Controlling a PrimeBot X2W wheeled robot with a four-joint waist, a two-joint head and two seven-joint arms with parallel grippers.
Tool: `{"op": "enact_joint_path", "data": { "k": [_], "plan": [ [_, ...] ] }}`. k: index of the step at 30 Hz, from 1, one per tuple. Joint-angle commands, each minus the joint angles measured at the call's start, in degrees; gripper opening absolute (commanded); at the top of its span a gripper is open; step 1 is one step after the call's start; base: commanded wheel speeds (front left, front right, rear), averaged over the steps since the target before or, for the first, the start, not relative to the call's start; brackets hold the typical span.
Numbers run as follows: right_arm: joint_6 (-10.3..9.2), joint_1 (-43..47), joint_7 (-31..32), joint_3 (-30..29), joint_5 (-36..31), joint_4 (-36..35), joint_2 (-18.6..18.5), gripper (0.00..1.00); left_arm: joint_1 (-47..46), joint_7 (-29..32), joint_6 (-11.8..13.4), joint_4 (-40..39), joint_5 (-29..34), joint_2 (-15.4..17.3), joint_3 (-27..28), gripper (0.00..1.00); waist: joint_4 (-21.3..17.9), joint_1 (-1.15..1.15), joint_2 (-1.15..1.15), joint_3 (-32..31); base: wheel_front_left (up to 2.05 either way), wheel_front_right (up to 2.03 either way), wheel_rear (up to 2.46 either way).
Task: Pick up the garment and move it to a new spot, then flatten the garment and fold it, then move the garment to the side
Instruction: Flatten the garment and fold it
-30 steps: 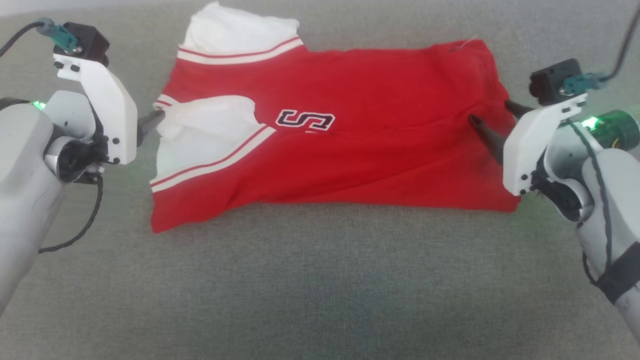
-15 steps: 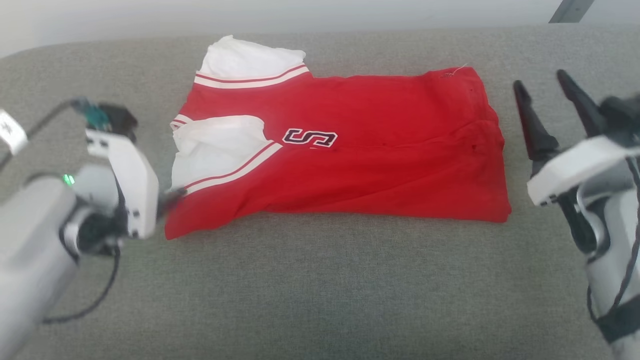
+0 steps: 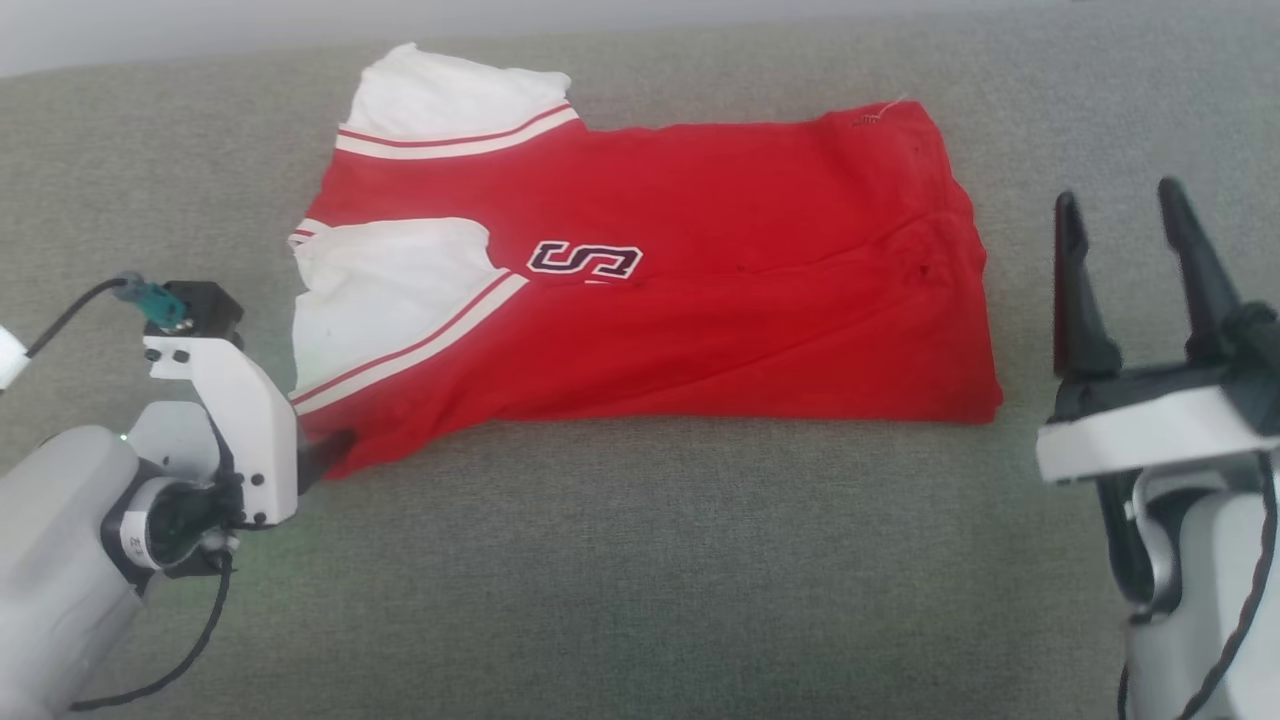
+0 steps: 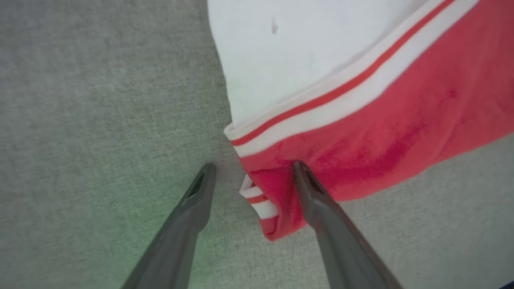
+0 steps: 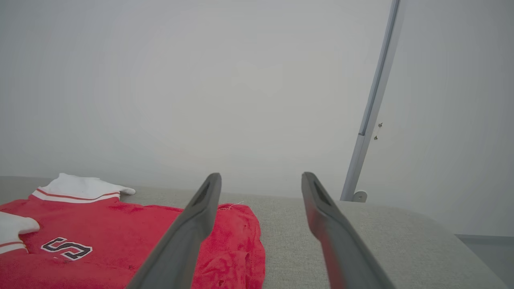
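The garment (image 3: 700, 300), red with white sleeves and striped trim, lies folded flat on the grey fabric surface (image 3: 640, 570); a black "S" shows on top. My left gripper (image 3: 335, 448) is open at its near-left corner. In the left wrist view, that corner (image 4: 273, 200) sits between my left gripper's (image 4: 253, 165) spread fingers, and one finger (image 4: 317, 204) rests on the red cloth. Off the garment's right edge, my right gripper (image 3: 1117, 195) stands open and empty, fingers pointing away. The right wrist view has the garment (image 5: 140, 241) at lower left, beyond my right gripper (image 5: 261, 176).
A pale wall rises behind the grey surface, with a slanted metal strip (image 5: 369, 112) fixed to it at the right. The surface's rounded far-right edge (image 5: 441, 224) shows in the right wrist view. Bare grey fabric lies in front of the garment.
My left gripper moved from the white sleeve's edge down to the garment's near-left corner. My right gripper pulled off the garment's right edge and turned its fingers up. The head camera shifted too.
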Motion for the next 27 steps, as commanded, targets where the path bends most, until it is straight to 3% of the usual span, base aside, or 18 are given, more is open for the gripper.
{"op": "enact_joint_path", "data": {
  "k": [1,2,3,4,8,19,27],
  "plan": [
    [-0.09,1.27,0.22,-0.33,-0.11,-1.10,0.79,1.00,1.91,-0.13,0.05,1.34,-0.56,-1.45,-0.52,1.00,-0.54,0.00,0.00,0.57,0.00,0.00,0.00],
    [-0.09,1.74,0.63,-0.44,-0.20,-1.55,1.05,1.00,2.18,0.02,-0.34,1.87,-0.84,-1.79,-0.66,1.00,-0.68,0.00,0.00,0.75,0.00,0.00,0.00],
    [-0.09,2.26,1.39,-0.54,-0.10,-1.78,1.34,1.00,2.18,-0.43,-0.92,2.33,-0.82,-2.14,-0.69,0.42,-0.78,0.00,0.00,0.89,0.00,0.00,0.00],
    [-0.09,2.54,1.90,-0.61,-0.01,-2.16,1.57,1.00,2.42,0.05,-1.01,3.11,-1.51,-2.64,-0.67,0.00,-0.85,0.00,0.00,1.00,0.00,0.00,0.00],
    [-0.09,3.30,6.54,-0.95,1.35,-1.98,2.00,1.00,2.13,0.56,-2.48,4.14,-1.09,-3.20,-1.56,0.00,-0.90,0.00,0.00,1.31,0.00,0.00,0.00],
    [-0.09,1.44,33.83,-1.88,6.64,0.35,-0.28,1.00,-1.42,0.34,-5.30,4.80,-0.31,-5.50,-1.68,0.00,1.72,0.00,0.00,2.66,0.00,0.00,0.00],
    [-0.06,-0.75,48.31,-2.50,8.30,3.20,-2.73,1.00,-3.55,-0.49,-6.75,4.37,1.35,-7.89,-2.51,0.00,4.94,0.00,0.00,4.76,0.00,0.00,0.00]
  ]
}}
